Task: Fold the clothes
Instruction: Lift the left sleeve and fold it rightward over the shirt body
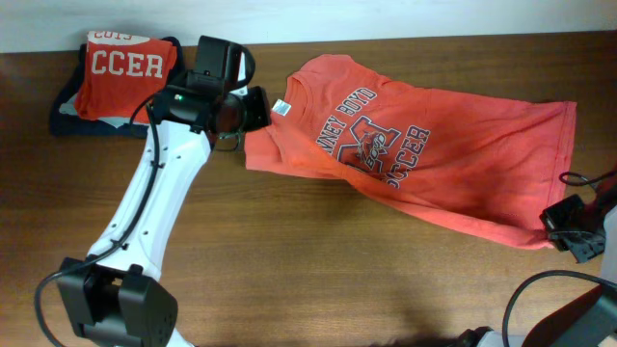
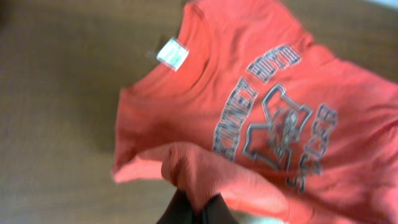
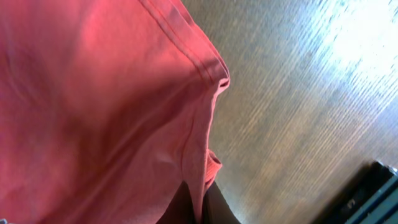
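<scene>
1. Overhead: I look straight down on the table [image 1: 289, 280] from well above.
2. Left wrist: I look close along the T-shirt [image 2: 261, 124], its collar and print, both shared with the overhead view.
3. Right wrist: my nearest view, onto a hemmed corner and wood.

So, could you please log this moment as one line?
T-shirt: unfolded, print up | left gripper: shut on T-shirt near collar | right gripper: shut on T-shirt hem corner

T-shirt [image 1: 424, 145] lies on table [image 1: 289, 260] beside folded stack [image 1: 120, 72].
</scene>
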Robot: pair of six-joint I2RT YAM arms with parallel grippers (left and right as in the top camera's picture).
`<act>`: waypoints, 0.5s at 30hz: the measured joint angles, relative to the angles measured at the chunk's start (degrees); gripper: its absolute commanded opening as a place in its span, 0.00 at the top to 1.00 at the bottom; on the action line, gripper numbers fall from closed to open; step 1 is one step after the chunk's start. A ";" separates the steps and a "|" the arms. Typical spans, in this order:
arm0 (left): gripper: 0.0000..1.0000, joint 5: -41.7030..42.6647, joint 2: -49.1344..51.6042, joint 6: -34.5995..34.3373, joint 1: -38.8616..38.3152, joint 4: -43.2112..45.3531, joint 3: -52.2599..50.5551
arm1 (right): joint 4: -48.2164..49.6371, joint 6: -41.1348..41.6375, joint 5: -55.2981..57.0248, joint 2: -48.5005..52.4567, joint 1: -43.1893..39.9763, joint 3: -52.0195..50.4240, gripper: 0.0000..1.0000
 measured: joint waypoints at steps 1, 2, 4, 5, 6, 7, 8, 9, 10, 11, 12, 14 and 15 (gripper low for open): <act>0.99 -0.11 0.00 0.20 -0.46 1.46 0.00 | 0.46 0.00 0.00 0.00 0.00 0.00 0.96; 0.99 -0.35 0.00 0.39 -0.98 2.54 0.00 | 0.92 -0.04 0.00 0.00 0.00 0.00 0.96; 0.99 -1.09 0.00 0.85 -2.43 5.09 0.00 | 2.01 -0.20 -0.02 0.00 0.00 0.00 0.96; 0.99 -1.73 0.00 1.07 -3.21 5.99 0.00 | 2.58 -0.26 0.00 0.00 0.00 0.00 0.96; 0.99 -2.38 0.00 1.29 -3.93 6.45 0.00 | 3.19 -0.46 0.00 0.00 0.00 0.00 0.96; 0.99 -3.30 0.00 1.51 -4.70 6.71 0.00 | 3.45 -0.59 0.00 0.00 0.00 0.00 0.96; 0.99 -4.37 0.00 1.70 -5.57 6.93 0.00 | 4.04 -0.68 0.00 0.00 0.00 0.00 0.96; 0.99 -5.29 0.02 1.77 -6.21 7.08 0.00 | 4.66 -0.81 -0.02 0.00 0.00 0.00 0.96; 0.99 -6.21 0.04 1.90 -6.78 7.23 0.00 | 5.07 -0.83 0.00 0.00 0.00 0.00 0.96; 0.99 -7.08 0.11 1.95 -7.28 7.52 0.00 | 5.79 -0.85 0.00 0.00 0.00 0.00 0.96; 0.99 -7.67 0.26 1.97 -7.56 7.78 0.02 | 6.34 -0.90 0.00 0.00 0.00 0.00 0.96; 0.99 -8.68 0.98 2.10 -7.80 8.13 0.07 | 7.72 -0.87 0.00 0.00 0.02 0.07 0.96; 0.99 -9.20 1.62 2.12 -7.80 8.22 0.07 | 8.20 -0.90 0.00 0.00 0.04 0.11 0.96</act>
